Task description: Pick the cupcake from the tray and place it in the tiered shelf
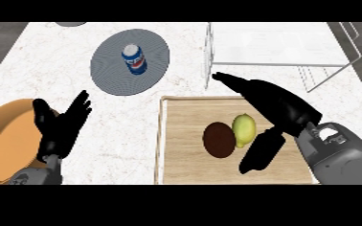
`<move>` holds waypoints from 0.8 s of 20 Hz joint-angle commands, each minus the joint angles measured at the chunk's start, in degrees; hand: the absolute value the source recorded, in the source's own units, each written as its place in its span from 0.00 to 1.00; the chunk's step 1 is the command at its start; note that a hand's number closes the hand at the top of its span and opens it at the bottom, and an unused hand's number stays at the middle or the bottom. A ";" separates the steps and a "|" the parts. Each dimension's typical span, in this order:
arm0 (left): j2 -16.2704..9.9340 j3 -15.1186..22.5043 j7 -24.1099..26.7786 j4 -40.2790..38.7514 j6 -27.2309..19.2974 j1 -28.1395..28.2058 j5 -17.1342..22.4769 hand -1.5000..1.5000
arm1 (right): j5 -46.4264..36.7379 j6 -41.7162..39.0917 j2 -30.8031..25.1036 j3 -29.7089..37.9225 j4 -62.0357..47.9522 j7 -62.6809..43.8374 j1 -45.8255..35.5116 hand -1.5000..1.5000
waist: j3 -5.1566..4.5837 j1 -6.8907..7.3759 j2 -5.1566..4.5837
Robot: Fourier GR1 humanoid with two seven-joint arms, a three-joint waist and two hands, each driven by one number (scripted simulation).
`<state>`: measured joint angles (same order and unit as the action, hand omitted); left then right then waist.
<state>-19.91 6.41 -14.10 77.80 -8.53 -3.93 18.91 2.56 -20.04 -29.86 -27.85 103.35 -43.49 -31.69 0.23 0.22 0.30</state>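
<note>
We note the dark brown round cupcake (219, 140) lying on the light wooden tray (185, 167), touching a yellow-green lemon (244, 129). Right hand (279, 106) hovers over the tray, fingers straight, thumb apart, holding nothing. Left hand (62, 124) rests at left, fingers spread. White wire tiered shelf (276, 45) stands beyond the tray.

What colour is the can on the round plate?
Blue with a white top and a bit of red, seen in the head view: the can on the grey plate.
</note>
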 commanded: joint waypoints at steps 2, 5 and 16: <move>2.81 0.71 -1.05 -0.33 -0.95 0.50 -1.83 0.50 | -6.00 -2.86 3.25 -2.60 0.18 -1.23 2.36 0.00 | -0.24 -0.11 -0.26; 2.62 -0.51 1.89 -4.21 1.50 1.33 -1.51 0.50 | -8.59 -2.82 4.70 -5.17 2.58 -7.19 2.90 0.00 | -0.27 -0.23 -0.25; 3.30 -2.39 0.11 0.44 3.37 4.01 -3.14 0.50 | -22.37 -3.09 10.58 -3.37 -2.46 -1.75 7.52 0.00 | -0.23 0.13 -0.30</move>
<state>-17.52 3.82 -14.07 78.41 -6.46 -3.17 16.04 -14.79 -23.83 -22.30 -30.42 104.01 -47.01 -24.87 0.27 0.12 0.25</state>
